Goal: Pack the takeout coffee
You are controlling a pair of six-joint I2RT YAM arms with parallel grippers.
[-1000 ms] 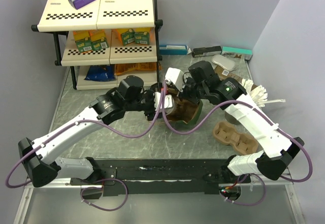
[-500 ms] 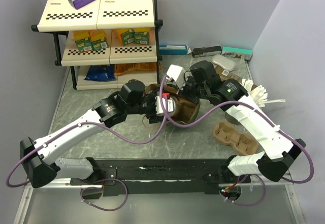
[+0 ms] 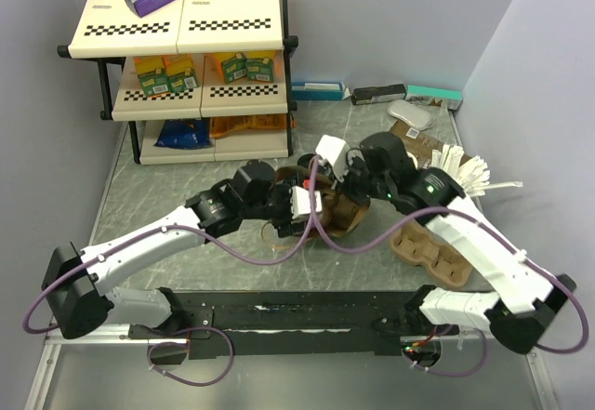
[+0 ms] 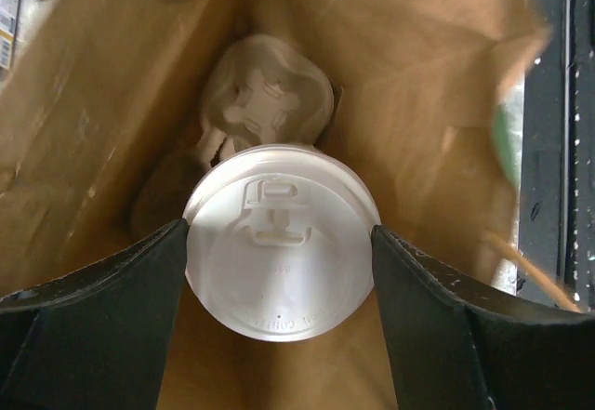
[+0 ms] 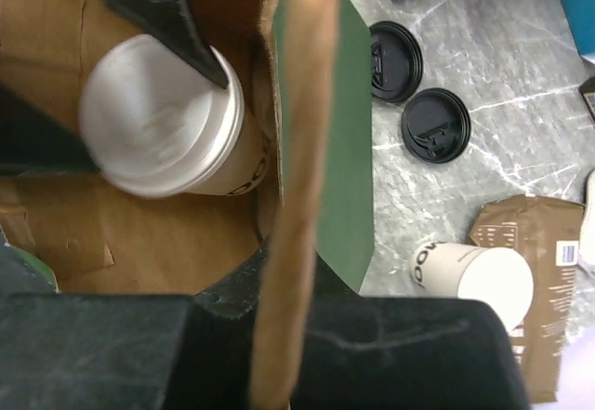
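A takeout coffee cup (image 4: 279, 241) with a white lid hangs inside the brown paper bag (image 4: 418, 75). My left gripper (image 4: 279, 271) is shut on it, with one black finger against each side of the lid. Under the cup, at the bag's bottom, lies a pale moulded-pulp piece (image 4: 270, 94). The right wrist view shows the same cup (image 5: 163, 117) within the bag wall (image 5: 311, 103), and my right gripper (image 5: 279, 252) is shut on that wall's top edge. From above, both grippers meet at the bag (image 3: 346, 213). A second white cup (image 5: 474, 275) stands upright on the table.
Two black lids (image 5: 395, 61) (image 5: 435, 124) lie behind the bag, and a brown packet (image 5: 535, 243) lies to its back right. A brown pulp cup tray (image 3: 429, 247) sits near the right arm. White sticks (image 3: 469, 173) stand behind it. A shelf (image 3: 177, 19) fills the back left, and boxes (image 3: 321, 89) line the back wall.
Both arms and the bag have shifted toward the near edge and a little right. My left gripper has gone further into the bag with the cup.
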